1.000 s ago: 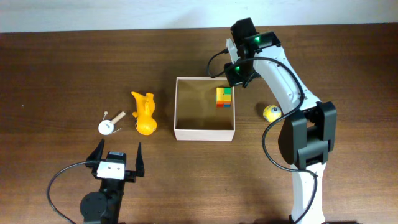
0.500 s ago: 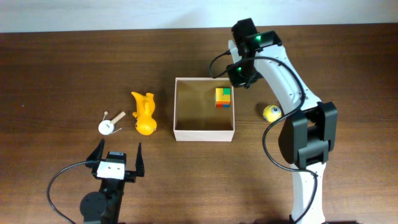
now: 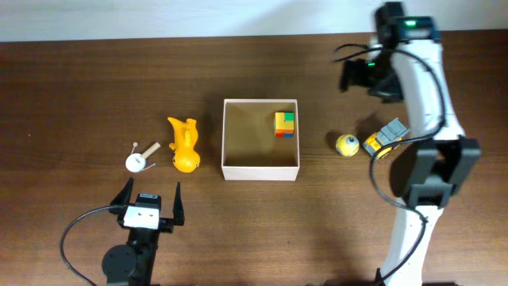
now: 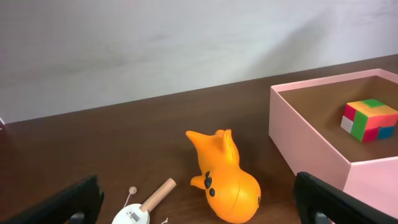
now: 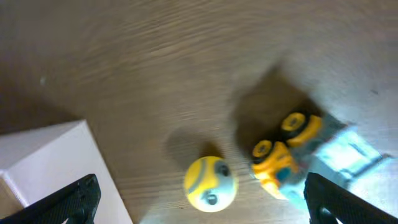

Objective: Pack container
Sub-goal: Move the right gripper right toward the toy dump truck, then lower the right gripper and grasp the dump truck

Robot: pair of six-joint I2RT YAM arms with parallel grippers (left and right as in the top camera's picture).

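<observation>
The container [image 3: 260,171], a square white-walled box with a tan inside, sits mid-table and holds a multicoloured cube [image 3: 285,124] in its far right corner. To its right lie a yellow ball [image 3: 346,144] and a yellow-grey toy truck [image 3: 384,137]. My right gripper [image 3: 360,78] hovers open and empty above them; in the right wrist view the ball [image 5: 211,182] and truck [image 5: 292,152] lie between its fingers [image 5: 68,202]. An orange animal toy [image 3: 183,145] and a small white drum rattle [image 3: 140,159] lie left of the container. My left gripper [image 3: 151,193] stands open near the front edge, with both toys ahead of it.
The right arm's base and links [image 3: 421,183] stand along the table's right side, just right of the truck. The wall runs along the table's far edge. In the left wrist view the container [image 4: 305,143] shows at the right with the cube [image 4: 369,119] inside.
My right gripper has opened and swung from the container's far right corner out to the right, above the ball and truck. The truck now shows. The left arm has not moved.
</observation>
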